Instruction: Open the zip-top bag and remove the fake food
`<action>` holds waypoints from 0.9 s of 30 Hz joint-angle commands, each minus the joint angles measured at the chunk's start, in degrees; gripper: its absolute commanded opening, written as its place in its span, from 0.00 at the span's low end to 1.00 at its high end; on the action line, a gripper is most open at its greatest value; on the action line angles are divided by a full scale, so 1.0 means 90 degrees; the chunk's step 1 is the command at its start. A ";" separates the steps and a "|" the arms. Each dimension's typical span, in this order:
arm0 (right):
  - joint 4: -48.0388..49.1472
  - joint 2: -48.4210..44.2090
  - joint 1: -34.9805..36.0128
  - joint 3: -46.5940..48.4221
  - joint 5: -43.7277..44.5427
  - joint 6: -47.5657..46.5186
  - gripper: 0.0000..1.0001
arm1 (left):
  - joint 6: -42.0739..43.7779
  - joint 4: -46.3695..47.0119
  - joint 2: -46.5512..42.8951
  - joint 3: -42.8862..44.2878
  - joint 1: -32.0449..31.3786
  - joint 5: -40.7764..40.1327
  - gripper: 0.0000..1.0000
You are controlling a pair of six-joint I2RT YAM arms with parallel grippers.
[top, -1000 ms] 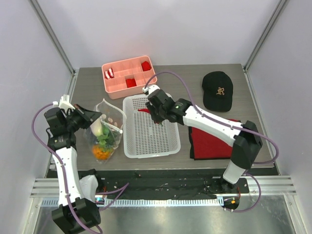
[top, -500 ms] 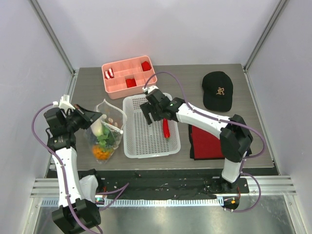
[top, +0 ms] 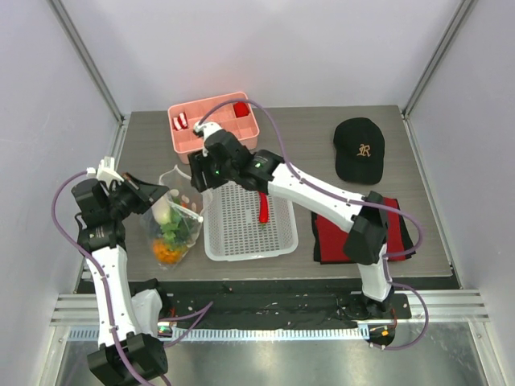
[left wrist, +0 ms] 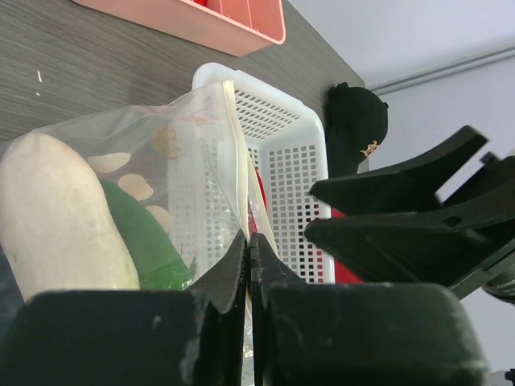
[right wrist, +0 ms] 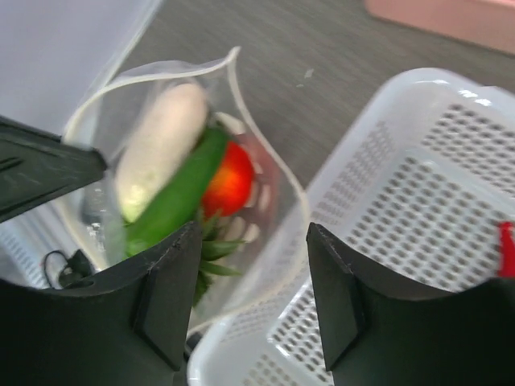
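Note:
The zip-top bag [top: 174, 227] stands open-mouthed left of the basket, with fake food inside. In the right wrist view I see a whitish piece [right wrist: 159, 146], a green fruit [right wrist: 173, 199], an orange-red tomato [right wrist: 229, 182] and a pineapple's green crown [right wrist: 213, 251]. My left gripper [top: 163, 193] is shut on the bag's upper edge [left wrist: 233, 153], its jaws pressed together on the plastic [left wrist: 248, 245]. My right gripper [top: 198, 178] hovers open over the bag's mouth [right wrist: 253, 237], nothing between its fingers [right wrist: 179, 277].
A white perforated basket [top: 278, 241] lies right of the bag with a red piece [top: 264, 207] in it. A pink compartment tray [top: 193, 138] stands behind. A black cap [top: 360, 149] and a red cloth [top: 334, 235] lie at the right.
My right gripper let go of the red piece in the basket, opened, and swung left to above the bag's mouth. The left gripper kept its hold on the bag.

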 commanded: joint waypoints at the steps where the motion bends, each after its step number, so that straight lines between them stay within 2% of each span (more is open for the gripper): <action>1: 0.0247 0.0370 0.0200 0.0418 -0.0865 0.0754 0.61 | 0.0084 0.0030 -0.0112 0.0223 -0.0034 0.0196 0.00; 7: 0.0824 0.0672 0.0318 0.0223 -0.1314 0.1536 0.64 | 0.0064 0.0020 -0.0151 0.0242 -0.0025 0.0215 0.00; 12: 0.1555 0.0790 0.0328 -0.0089 -0.1744 0.2238 0.71 | 0.0045 0.0030 -0.0190 0.0242 -0.0034 0.0234 0.00; 20: 0.2289 0.1141 0.0337 -0.0431 -0.2125 0.2923 0.73 | -0.0014 0.0030 -0.0258 0.0233 -0.0034 0.0322 0.00; 27: 0.2885 0.1151 0.0347 -0.0997 -0.2331 0.3441 0.69 | -0.0014 -0.0019 -0.0307 0.0203 -0.0044 0.0332 0.00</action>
